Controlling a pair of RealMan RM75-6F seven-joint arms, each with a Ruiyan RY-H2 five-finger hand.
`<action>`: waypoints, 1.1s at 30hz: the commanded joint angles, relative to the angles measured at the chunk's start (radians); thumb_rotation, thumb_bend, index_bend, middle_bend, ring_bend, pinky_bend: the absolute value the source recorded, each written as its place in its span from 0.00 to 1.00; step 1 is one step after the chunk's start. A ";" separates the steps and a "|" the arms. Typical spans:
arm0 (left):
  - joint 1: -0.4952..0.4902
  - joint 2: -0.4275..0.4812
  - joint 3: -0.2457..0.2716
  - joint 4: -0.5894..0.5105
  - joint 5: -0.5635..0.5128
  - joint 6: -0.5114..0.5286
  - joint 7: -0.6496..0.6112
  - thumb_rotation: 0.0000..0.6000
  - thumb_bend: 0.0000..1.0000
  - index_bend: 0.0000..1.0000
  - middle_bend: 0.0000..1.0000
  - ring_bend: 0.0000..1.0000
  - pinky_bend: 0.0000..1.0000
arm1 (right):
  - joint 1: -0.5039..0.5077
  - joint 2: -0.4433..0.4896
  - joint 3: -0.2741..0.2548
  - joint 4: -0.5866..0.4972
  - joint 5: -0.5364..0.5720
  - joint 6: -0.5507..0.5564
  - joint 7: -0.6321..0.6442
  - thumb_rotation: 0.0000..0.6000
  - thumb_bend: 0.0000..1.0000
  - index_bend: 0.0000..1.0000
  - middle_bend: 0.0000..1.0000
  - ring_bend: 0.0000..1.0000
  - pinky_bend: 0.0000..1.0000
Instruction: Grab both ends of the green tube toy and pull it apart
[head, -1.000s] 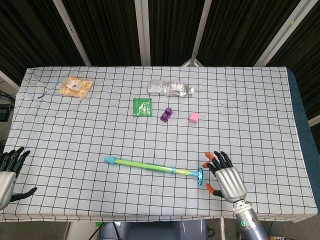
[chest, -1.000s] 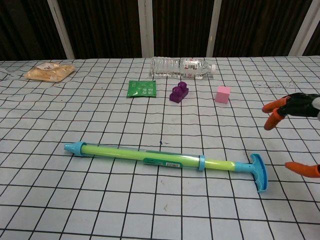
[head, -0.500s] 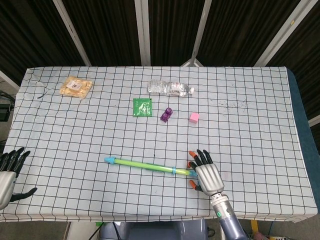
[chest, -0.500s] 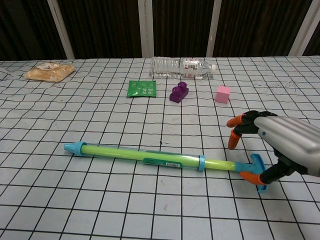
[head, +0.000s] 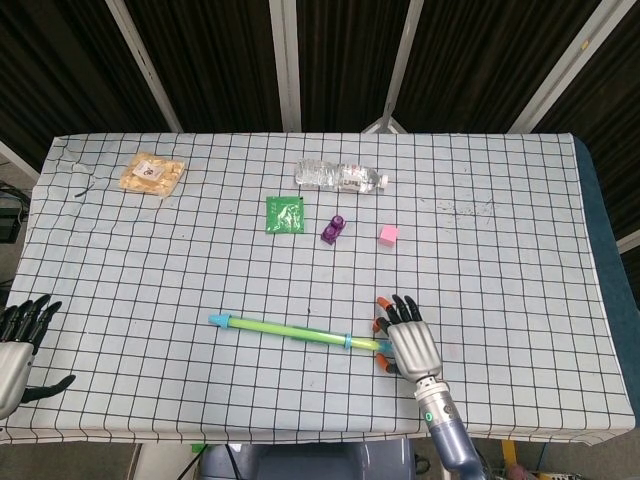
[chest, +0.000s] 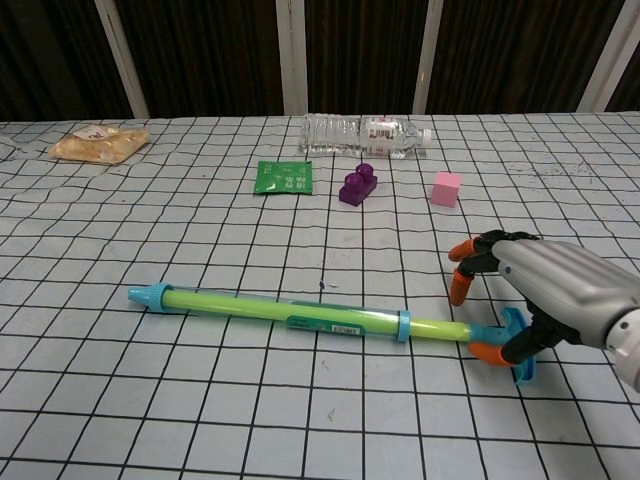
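Note:
The green tube toy (head: 290, 331) (chest: 300, 312) lies flat near the table's front, its blue cap pointing left and its blue T-handle (chest: 518, 350) at the right. My right hand (head: 410, 345) (chest: 550, 295) arches over the handle end. Its fingers (chest: 462, 285) are spread beyond the rod and the thumb sits on the near side by the handle, not closed on it. In the head view the hand hides the handle. My left hand (head: 18, 345) hangs off the table's front left corner, fingers apart, holding nothing, far from the cap. It does not show in the chest view.
At the back stand a lying water bottle (head: 340, 177) (chest: 365, 135), a green packet (head: 285, 214), a purple block (head: 333, 229), a pink cube (head: 389, 235) and a snack bag (head: 152, 174) at far left. The checked cloth ends at the front edge just beneath the right hand.
My right hand has moved left from beside the T-handle to over it, fingers now straddling the rod. The tube and the left hand have not moved.

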 joint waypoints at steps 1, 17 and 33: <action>0.000 0.000 0.000 -0.001 -0.003 -0.001 -0.002 1.00 0.03 0.00 0.00 0.00 0.00 | 0.003 -0.004 -0.002 0.007 0.013 -0.001 0.004 1.00 0.31 0.45 0.18 0.00 0.00; -0.001 0.000 0.000 -0.005 -0.005 -0.002 -0.004 1.00 0.03 0.00 0.00 0.00 0.00 | 0.008 -0.007 -0.023 0.019 0.030 0.021 0.029 1.00 0.37 0.48 0.18 0.00 0.00; -0.001 0.002 -0.001 -0.009 -0.008 -0.003 -0.008 1.00 0.03 0.00 0.00 0.00 0.00 | 0.018 0.003 -0.028 0.007 0.072 0.029 -0.001 1.00 0.41 0.56 0.23 0.00 0.00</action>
